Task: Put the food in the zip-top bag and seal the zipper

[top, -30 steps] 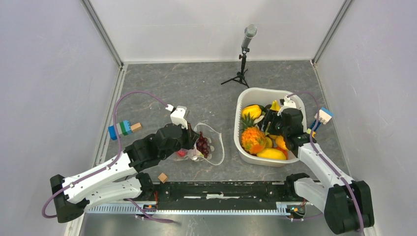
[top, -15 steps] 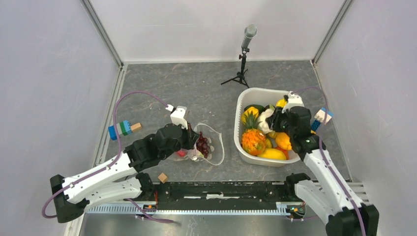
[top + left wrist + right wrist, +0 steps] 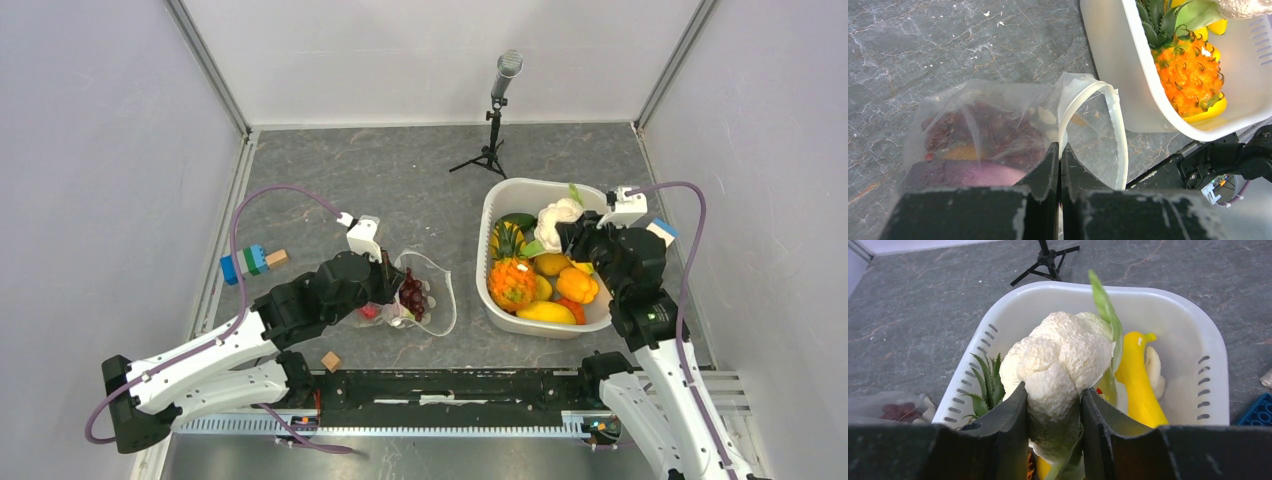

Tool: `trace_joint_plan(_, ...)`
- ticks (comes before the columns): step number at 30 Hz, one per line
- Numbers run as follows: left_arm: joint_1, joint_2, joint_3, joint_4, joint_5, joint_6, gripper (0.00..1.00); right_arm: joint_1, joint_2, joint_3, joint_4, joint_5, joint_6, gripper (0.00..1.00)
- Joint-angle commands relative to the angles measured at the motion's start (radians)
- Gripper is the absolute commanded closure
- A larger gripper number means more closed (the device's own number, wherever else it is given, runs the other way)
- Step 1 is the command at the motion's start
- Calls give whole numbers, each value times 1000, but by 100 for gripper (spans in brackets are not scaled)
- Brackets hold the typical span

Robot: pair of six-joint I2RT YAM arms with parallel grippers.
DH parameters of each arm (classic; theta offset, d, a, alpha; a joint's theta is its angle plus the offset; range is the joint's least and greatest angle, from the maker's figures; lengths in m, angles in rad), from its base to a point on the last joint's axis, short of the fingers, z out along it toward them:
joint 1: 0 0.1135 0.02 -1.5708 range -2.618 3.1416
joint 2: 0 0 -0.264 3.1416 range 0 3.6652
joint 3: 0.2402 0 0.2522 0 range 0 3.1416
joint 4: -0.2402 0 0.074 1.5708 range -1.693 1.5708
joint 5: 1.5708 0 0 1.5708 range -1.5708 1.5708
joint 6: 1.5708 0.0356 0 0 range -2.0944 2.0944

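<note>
The clear zip-top bag (image 3: 428,300) lies on the table left of the basket, with purple grapes (image 3: 412,294) and other pieces inside. My left gripper (image 3: 1059,148) is shut on the bag's mouth edge, holding the white zipper (image 3: 1120,140) open in a loop. The right gripper (image 3: 1053,392) is shut on the white cauliflower (image 3: 1063,355), which hangs above the white basket (image 3: 497,203). The cauliflower (image 3: 558,217) has green leaves beneath it. Pineapple (image 3: 512,281), a yellow pepper (image 3: 578,285) and other food pieces stay in the basket.
A microphone on a small tripod (image 3: 494,118) stands behind the basket. Coloured building blocks (image 3: 250,262) lie at the left wall, a blue one (image 3: 662,230) lies right of the basket, and a small wooden cube (image 3: 330,360) sits near the front rail.
The right gripper closed on the cauliflower and lifted it out of the basket, the arm drawing up and to the right. The left arm and bag have not moved.
</note>
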Motion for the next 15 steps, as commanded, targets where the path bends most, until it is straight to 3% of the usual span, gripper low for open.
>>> trace_joint_plan(1, 7, -14, 5, 21, -3, 3, 96, -2, -25, 9, 106, -132, -13, 86)
trace_joint_plan(4, 7, -14, 5, 21, -4, 1, 96, -2, -82, -3, 184, -208, -2, 86)
trace_joint_plan(9, 7, -11, 5, 22, -3, 3, 96, -2, -181, -9, 256, -207, 4, 86)
trace_joint_plan(15, 8, -4, 7, 29, 2, 1, 97, -2, -174, -9, 361, -408, 95, 86)
